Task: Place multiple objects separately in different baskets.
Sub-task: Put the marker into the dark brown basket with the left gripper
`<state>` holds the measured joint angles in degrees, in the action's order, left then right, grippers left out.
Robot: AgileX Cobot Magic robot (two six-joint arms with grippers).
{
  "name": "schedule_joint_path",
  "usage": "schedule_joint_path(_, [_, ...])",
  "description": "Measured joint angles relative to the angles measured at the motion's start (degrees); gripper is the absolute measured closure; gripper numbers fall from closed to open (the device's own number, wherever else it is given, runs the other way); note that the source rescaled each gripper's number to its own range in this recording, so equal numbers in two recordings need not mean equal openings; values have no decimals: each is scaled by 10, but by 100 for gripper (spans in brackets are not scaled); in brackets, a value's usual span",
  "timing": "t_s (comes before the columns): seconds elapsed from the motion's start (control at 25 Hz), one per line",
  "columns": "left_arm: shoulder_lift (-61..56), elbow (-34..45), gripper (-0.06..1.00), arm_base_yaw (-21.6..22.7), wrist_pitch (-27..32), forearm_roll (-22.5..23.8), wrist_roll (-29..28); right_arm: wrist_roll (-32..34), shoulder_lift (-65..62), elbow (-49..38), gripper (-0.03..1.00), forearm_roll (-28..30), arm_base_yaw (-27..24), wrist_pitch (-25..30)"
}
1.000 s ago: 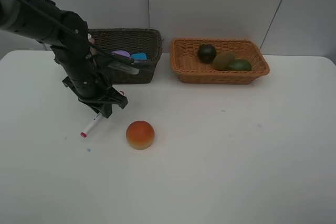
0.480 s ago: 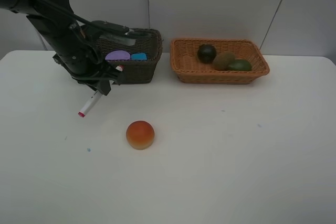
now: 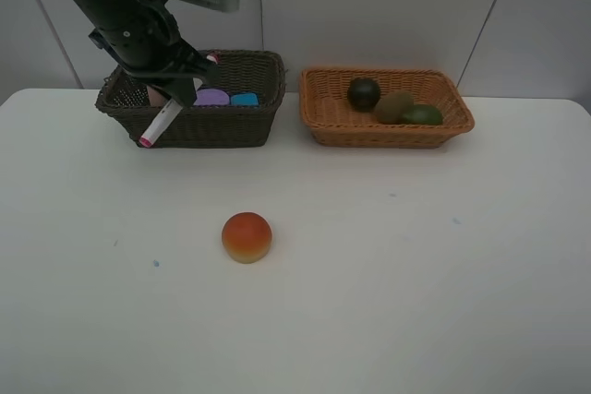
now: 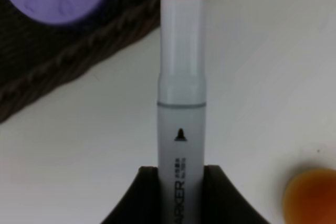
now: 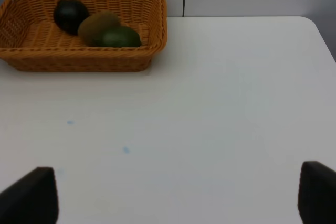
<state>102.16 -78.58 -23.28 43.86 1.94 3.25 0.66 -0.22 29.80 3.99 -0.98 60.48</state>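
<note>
White marker is pinched between the pressed-together fingers of the left gripper, hanging tilted, red cap low, over the front wall of the dark brown basket. Nearer than that basket, the orange-red fruit lies on the table, well apart. Advice: carry the marker farther over the rim, clear of the purple-lidded jar and blue eraser, before release. Right gripper stands spread and empty, well short of the orange basket.
</note>
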Motion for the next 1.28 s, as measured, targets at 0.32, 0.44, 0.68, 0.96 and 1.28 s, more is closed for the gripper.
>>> schedule_joint_path(0.32, [0, -52, 93, 14, -29, 106, 44, 0, 0, 0, -3, 0, 0, 0])
schedule_joint_path(0.44, [0, -54, 93, 25, -76, 131, 46, 0, 0, 0, -3, 0, 0, 0])
schedule_joint_path(0.68, [37, -57, 93, 32, -141, 194, 51, 0, 0, 0, -3, 0, 0, 0])
schedule_joint_path(0.96, [117, -59, 93, 32, -224, 235, 51, 0, 0, 0, -3, 0, 0, 0])
schedule_joint_path(1.28, [200, -118, 93, 32, -242, 255, 75, 0, 0, 0, -3, 0, 0, 0])
